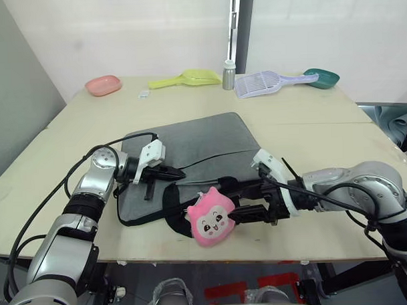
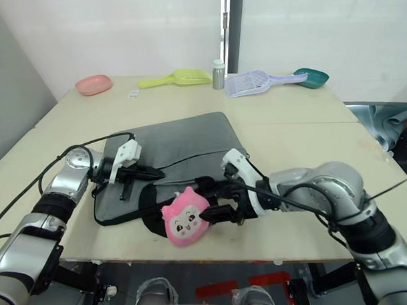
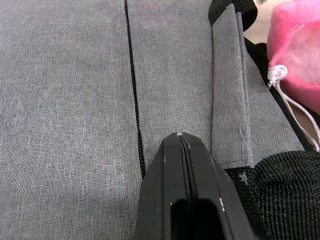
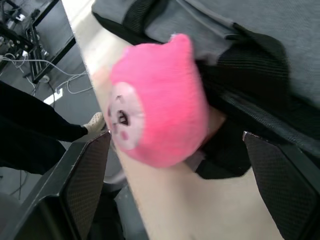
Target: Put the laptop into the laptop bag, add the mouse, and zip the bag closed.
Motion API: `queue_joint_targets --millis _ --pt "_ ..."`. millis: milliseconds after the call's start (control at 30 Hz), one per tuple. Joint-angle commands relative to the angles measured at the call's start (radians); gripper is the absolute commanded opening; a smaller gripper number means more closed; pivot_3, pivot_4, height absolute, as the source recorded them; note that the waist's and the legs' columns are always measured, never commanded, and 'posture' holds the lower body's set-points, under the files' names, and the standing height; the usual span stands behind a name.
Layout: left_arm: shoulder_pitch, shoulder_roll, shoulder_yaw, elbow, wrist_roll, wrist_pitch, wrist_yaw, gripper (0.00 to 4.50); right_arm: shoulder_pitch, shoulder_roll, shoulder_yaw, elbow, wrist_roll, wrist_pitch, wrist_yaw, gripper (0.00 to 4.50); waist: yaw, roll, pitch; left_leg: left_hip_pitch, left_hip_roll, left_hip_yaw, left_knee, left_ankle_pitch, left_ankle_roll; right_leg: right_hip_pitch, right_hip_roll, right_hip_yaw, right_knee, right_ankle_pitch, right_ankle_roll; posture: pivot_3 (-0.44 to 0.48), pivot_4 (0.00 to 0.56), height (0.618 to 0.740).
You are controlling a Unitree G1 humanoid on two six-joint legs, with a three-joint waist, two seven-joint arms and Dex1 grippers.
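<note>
- My left gripper (image 1: 172, 172) rests on the near left part of the laptop bag (image 1: 190, 149), its two fingers pressed together with no gap; I can't tell if anything is pinched between them.
- The bag lies flat on the table (image 1: 310, 149), long axis running from near-left to far-right; its black zipper (image 3: 134, 100) runs straight ahead of the left fingertips, so I judge the left arm the nearer one for any zip work.
- The pink plush toy (image 1: 211, 219) sits at the bag's near edge, touching the black strap handles (image 1: 173, 207).
- My right gripper (image 1: 242, 203) comes in from the right with fingers spread wide, the toy and handles between them and nothing gripped.
- The left wrist view gives me the zipper line and the toy's white cord beside the bag, which the head views show less clearly; the right wrist view shows the toy sitting between the open fingers at the table's front edge.
- I see no laptop or mouse lying out; whether they're inside the bag I can't tell.
</note>
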Motion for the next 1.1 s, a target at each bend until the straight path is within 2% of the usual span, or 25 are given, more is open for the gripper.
queue_joint_targets --millis 33,267,400,533,633,733,1000,1100 --pt "0.036 0.011 -0.029 0.018 0.049 -0.019 -0.015 0.0 -0.033 0.028 0.025 0.027 -0.052 -0.019 0.06 4.44 0.0 0.0 0.0 0.0 0.0 0.0 0.0 0.0 0.0 0.0 0.0 0.0 0.0 0.0 0.0 0.0 0.15 0.74" --pt "0.054 0.008 -0.036 0.016 0.061 -0.063 -0.004 0.0 -0.063 0.137 0.041 0.055 -0.075 0.008 0.097 4.44 -0.002 0.0 -0.001 0.0 0.0 0.0 -0.002 0.0 0.0 0.0 0.0 0.0 -0.001 0.0 0.0 0.0 0.15 0.74" --pt "0.072 0.019 -0.054 0.018 0.087 -0.118 -0.002 0.0 -0.051 0.183 0.069 0.049 -0.099 0.029 0.099 3.36 -0.003 0.001 -0.001 0.001 0.0 0.0 -0.002 0.0 0.0 0.0 0.0 0.0 -0.001 0.0 0.0 0.0 0.15 0.74" --pt "0.087 0.019 -0.058 0.01 0.093 -0.147 -0.008 0.0 -0.032 0.194 0.092 0.039 -0.135 0.029 0.11 1.94 -0.004 0.001 -0.003 0.001 0.0 0.0 -0.004 0.0 -0.001 0.0 0.0 0.0 -0.003 0.0 0.0 0.0 0.15 0.74" --pt "0.093 0.014 -0.059 -0.001 0.093 -0.153 -0.006 0.0 -0.019 0.157 0.151 0.008 -0.192 0.015 0.137 0.85 -0.005 0.001 -0.003 0.001 0.0 0.001 -0.006 0.002 -0.004 0.0 0.0 0.0 -0.004 0.0 0.0 0.0 0.15 0.74" --pt "0.097 0.007 -0.06 -0.014 0.09 -0.153 -0.003 0.0 0.001 0.11 0.2 -0.025 -0.248 -0.014 0.166 0.01 -0.003 0.001 -0.005 0.001 0.0 0.001 -0.007 0.002 -0.004 0.001 0.0 0.0 -0.005 0.0 0.0 0.0 0.15 0.74" --pt "0.112 0.003 -0.072 -0.038 0.098 -0.169 -0.009 0.0 0.022 0.061 0.084 -0.072 -0.226 -0.001 0.204 0.01 -0.002 0.003 -0.008 0.002 -0.001 0.001 -0.008 0.002 -0.004 0.001 0.0 0.0 -0.006 0.0 0.001 0.0 0.15 0.74" --pt "0.121 0.004 -0.085 -0.049 0.108 -0.193 -0.017 0.0 0.043 -0.008 0.024 -0.147 -0.2 0.006 0.231 0.01 0.002 0.003 -0.008 0.002 -0.001 0.001 -0.009 0.002 -0.004 0.001 0.0 -0.001 -0.006 0.0 0.001 0.0 0.15 0.74"
